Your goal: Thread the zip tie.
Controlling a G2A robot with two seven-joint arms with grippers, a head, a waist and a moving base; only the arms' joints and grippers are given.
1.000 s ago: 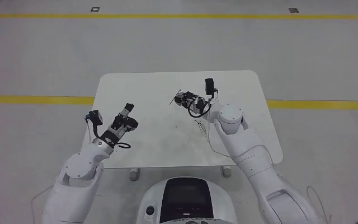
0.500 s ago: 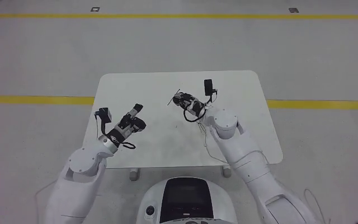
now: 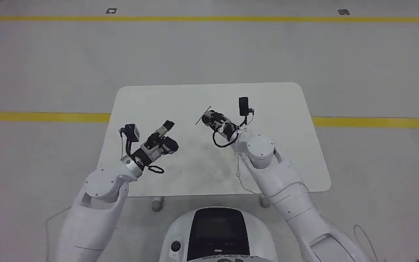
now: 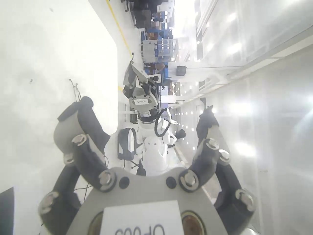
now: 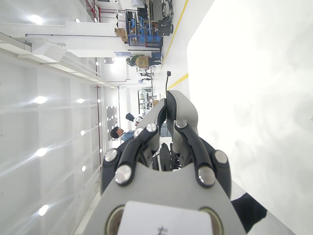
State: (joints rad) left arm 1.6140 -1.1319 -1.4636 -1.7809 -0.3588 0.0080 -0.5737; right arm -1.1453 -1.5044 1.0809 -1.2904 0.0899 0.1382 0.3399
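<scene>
Right wrist view: right gripper (image 5: 167, 99) is clamped shut on the thin black plastic zip tie (image 5: 167, 84), whose short free end, likely the head, pokes past the fingertips above the white rounded table (image 3: 275, 157). Left gripper (image 3: 170, 135) faces it, near but apart, jaws wide and empty. My read: line up on the strap's axis and pinch the exposed end squarely before closing, because an off-centre grab could bend it away.
</scene>
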